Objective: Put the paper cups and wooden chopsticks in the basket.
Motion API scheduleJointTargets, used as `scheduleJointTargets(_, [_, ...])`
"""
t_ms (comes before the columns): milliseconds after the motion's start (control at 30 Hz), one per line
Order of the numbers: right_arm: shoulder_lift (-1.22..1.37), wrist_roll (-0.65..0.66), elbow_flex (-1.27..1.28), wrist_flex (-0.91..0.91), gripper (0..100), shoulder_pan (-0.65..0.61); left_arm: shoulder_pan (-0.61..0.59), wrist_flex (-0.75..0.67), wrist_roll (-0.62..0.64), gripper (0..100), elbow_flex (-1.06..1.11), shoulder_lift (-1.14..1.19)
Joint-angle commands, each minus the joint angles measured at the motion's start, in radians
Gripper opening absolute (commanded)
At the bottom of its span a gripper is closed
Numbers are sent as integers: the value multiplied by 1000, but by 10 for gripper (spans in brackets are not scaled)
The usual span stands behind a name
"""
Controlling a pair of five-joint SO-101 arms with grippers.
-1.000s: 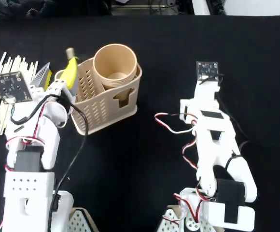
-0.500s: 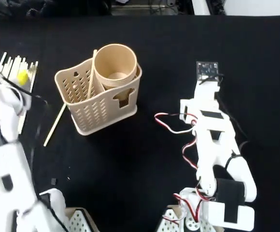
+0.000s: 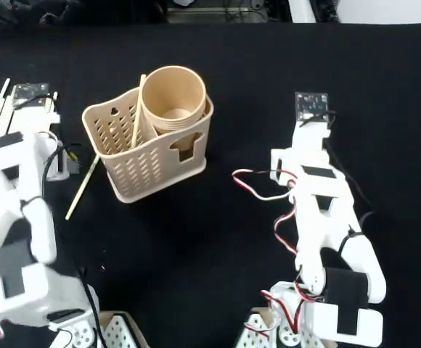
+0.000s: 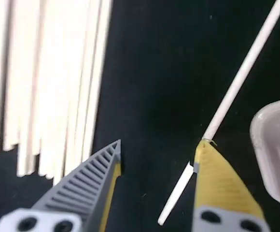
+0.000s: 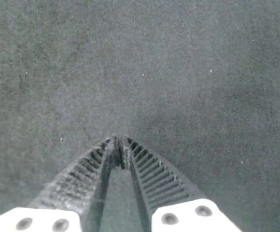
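High camera is hanging above the table (image 3: pixel 254 65), looking down. Arm bases are sitting at 6 o'clock, and the basket (image 3: pixel 149 148) is lying toward 10 o'clock. Left wrist camera is sitting close over the cloth, peering down past the left gripper (image 4: pixel 160 145) at the chopstick pile (image 4: pixel 48 82) and a loose chopstick (image 4: pixel 241 77). The high view is sharing both, around 9 o'clock. Right wrist camera is pointing down past the right gripper (image 5: pixel 119 145), very near bare cloth.

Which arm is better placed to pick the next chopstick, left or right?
Left, probably: the left claw is open beside the chopstick pile and a loose chopstick. The right claw is shut over bare cloth to the right of the basket.
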Motion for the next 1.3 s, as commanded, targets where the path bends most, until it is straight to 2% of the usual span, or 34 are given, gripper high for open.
scheduleJointTargets(0, [2, -5, -36, -18, 13, 3, 47, 5, -15, 245, -114, 124])
scheduleJointTargets(267, [2, -3, -36, -18, 13, 3, 74, 5, -9, 236, -211, 282])
scheduleJointTargets(433, [2, -3, -36, -18, 13, 3, 77, 3, -15, 75, -213, 282])
scheduleJointTargets(500, [2, -3, -36, -18, 13, 3, 77, 5, -17, 52, -213, 282])
scheduleJointTargets(633, [2, -3, -36, -18, 13, 3, 74, 43, -17, 100, -220, 282])
scheduleJointTargets(800, [2, -3, -36, -18, 13, 3, 74, 173, -12, 140, -297, 282])
scheduleJointTargets(1067, [2, -3, -36, -18, 13, 3, 111, 491, -9, 157, -567, 285])
scheduleJointTargets(1267, [2, -3, -36, -18, 13, 3, 170, 433, -11, 156, -542, 368])
